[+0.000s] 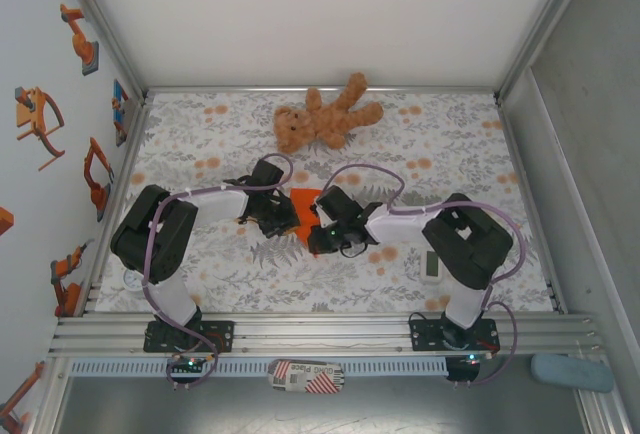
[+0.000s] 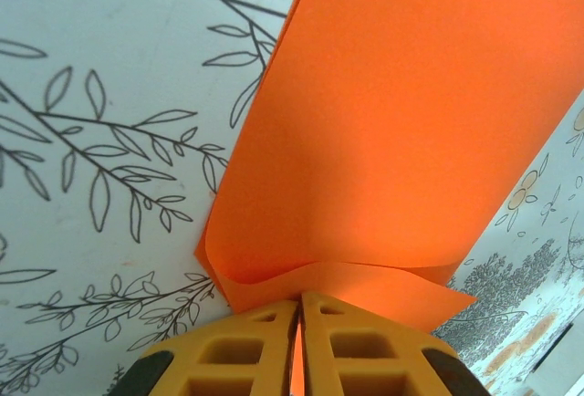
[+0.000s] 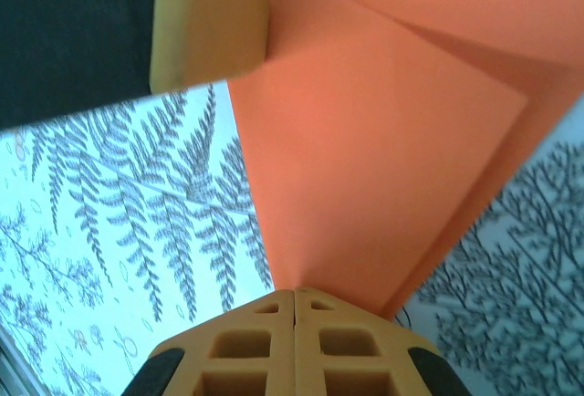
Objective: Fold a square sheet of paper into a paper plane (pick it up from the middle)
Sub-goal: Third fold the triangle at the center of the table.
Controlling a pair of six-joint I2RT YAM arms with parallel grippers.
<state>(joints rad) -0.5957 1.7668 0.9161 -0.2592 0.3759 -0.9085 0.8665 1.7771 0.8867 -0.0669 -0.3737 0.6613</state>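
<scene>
Top view high behind arms (image 1: 215,197), facing down; wrist views close past fingers (image 2: 237,359), sharing orange paper (image 2: 411,122).

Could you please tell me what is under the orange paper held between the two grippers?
The leaf-patterned table cover shows beside the orange paper, pinched by the left gripper and right gripper. The patch directly beneath is covered.

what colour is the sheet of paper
Bright orange, plain; the square sheet of paper shows best in the left wrist view.
</scene>
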